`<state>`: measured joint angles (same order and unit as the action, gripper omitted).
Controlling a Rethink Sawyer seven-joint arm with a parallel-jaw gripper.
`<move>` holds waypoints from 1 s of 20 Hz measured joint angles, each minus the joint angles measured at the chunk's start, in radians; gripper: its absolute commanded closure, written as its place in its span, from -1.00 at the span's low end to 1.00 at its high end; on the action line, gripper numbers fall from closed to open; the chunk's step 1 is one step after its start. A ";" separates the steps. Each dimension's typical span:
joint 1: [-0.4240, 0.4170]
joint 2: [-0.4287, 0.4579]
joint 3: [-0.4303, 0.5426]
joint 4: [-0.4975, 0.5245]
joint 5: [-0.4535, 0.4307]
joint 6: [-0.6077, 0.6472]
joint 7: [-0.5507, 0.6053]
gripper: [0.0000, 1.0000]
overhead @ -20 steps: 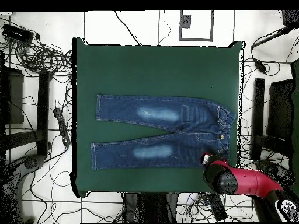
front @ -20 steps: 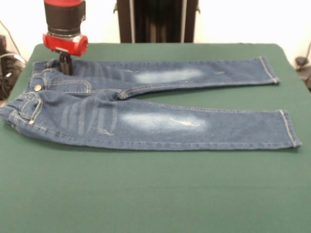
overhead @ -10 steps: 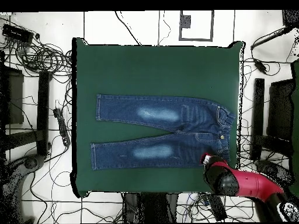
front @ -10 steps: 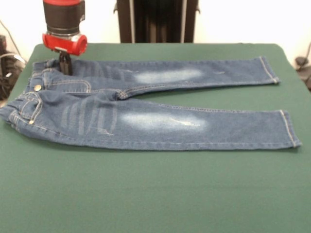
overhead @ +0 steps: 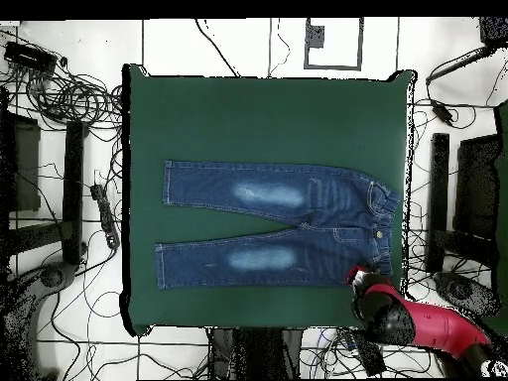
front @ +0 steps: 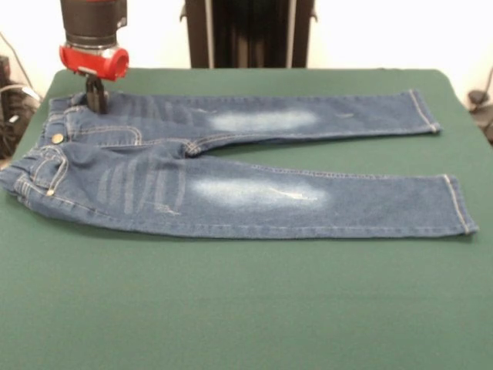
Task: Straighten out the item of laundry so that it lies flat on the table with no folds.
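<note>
My end effector (front: 95, 98) stands at the waistband corner of the jeans (front: 231, 173), on the hip nearest my base, its dark tips down at the denim there; they are closed, but whether they are pinching cloth I cannot tell. The jeans lie on the green bench (front: 246, 308), roughly in its middle across the width and closer to the edge by my base than to the opposite one. Their long axis runs parallel to that edge, waistband toward one short end of the bench and the two hems toward the other, so nearly the whole garment stretches away from my end effector along that line. From above, the jeans (overhead: 278, 226) show both legs spread in a narrow V, lying smooth with the hems square, and my end effector (overhead: 357, 276) sits at the waist corner close to the bench (overhead: 268, 109) edge. The waistband looks a little bunched and raised, so I judge any remaining work to be at that end.
</note>
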<state>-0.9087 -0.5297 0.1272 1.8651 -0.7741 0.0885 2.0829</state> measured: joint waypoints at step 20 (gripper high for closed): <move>-0.010 -0.048 -0.069 0.073 0.000 0.000 0.000 1.00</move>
<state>-0.9183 -0.5773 0.0578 1.9384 -0.7739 0.0883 2.0829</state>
